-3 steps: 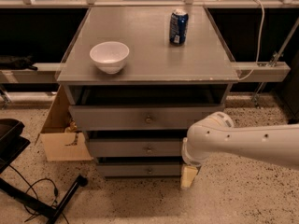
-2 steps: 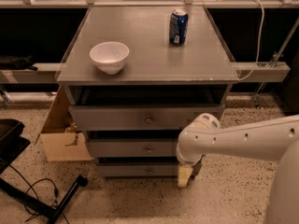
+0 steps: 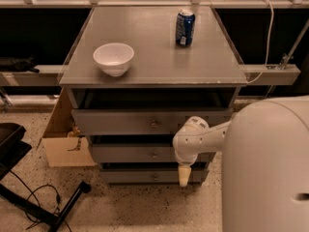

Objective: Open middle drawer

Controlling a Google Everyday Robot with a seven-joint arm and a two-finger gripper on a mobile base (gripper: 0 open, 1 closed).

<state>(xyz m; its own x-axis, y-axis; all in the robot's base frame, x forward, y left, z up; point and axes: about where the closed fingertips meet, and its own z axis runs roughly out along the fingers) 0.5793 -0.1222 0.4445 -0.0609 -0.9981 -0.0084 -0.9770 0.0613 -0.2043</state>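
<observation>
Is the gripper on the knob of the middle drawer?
No, the gripper hangs to the right of and below the knob of the middle drawer, in front of the lowest drawer front.

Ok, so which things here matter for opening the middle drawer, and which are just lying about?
For the job:
- middle drawer
- its knob
- gripper, pointing down at the right end of the bottom drawer

Lying about:
- white bowl and blue can on the cabinet top
- cardboard box on the floor, left
- top drawer
</observation>
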